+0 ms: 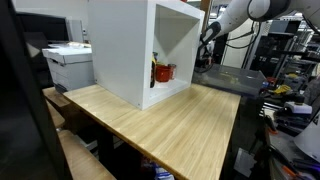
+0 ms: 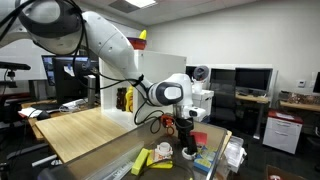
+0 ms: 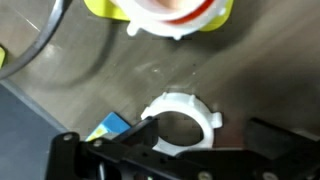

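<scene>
— Where did the cameras stand?
— In an exterior view, the camera sat low at the near edge of the wooden table [image 1: 170,120], facing across it to the white cabinet [image 1: 125,50]; the arm [image 1: 235,15] was far off, top right.
— And from the arm's end?
— In an exterior view, the camera stood close beside the arm, which filled the foreground, and faced back toward that cabinet.
— What did they share?
— Table, cabinet and arm appeared in both exterior views, seen from opposing ends.
— The wrist view?
— It looked straight down, very near, at a grey surface [image 3: 95,85] and a white ring [image 3: 180,118].
</scene>
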{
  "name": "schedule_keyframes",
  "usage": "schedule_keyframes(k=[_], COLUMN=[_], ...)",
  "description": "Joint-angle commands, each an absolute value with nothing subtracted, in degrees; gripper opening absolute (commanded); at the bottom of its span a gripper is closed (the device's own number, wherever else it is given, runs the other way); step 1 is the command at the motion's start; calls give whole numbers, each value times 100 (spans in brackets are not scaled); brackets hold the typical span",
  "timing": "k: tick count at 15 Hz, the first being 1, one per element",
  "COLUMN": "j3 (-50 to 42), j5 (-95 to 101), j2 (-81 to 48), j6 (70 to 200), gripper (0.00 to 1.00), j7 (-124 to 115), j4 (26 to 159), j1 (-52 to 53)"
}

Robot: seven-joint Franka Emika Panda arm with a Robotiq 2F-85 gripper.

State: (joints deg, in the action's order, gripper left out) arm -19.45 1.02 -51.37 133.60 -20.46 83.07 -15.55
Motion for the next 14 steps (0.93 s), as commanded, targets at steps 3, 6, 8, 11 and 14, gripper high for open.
schedule_keyframes(k=[3,6,8,11,14], j3=[-1592,-1419,-1342,-1268,-1509], j5=[-27,-122,-115,-67,86], j2=[-4437,-4022,-3699,-3202,-2529], j6=[15390,16050,16232,16151,15793], gripper=[100,100,100,100,100], j7=[-720,-303,-76,262,347], j4=[10016,10751,11215,11791,12380], j1=[-2052,-2311,-2421,-2535,-2344])
